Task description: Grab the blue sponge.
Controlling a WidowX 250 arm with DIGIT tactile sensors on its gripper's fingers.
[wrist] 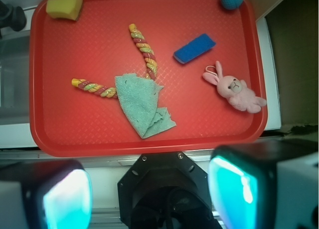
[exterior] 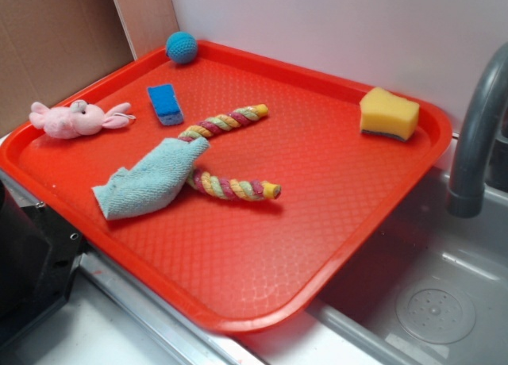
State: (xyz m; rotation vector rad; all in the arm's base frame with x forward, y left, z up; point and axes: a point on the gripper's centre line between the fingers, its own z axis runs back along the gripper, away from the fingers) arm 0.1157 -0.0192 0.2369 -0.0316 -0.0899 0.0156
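- Red tray (exterior: 333,246) with textured floor sat on tabletop beside grey sink basin (exterior: 432,301); dark faucet (exterior: 476,135) at tray's far corner; white wall (exterior: 333,32) behind.
- Blue sponge (exterior: 165,104) lay flat on tray, between pink plush bunny (exterior: 73,119) and rope toy (exterior: 226,151), near blue crocheted ball (exterior: 181,47).
- Teal cloth (exterior: 151,178) draped over rope's bend; yellow sponge (exterior: 388,113) well apart.
- Pincer (wrist: 149,189) spread wide, holding nothing, off tray's edge.
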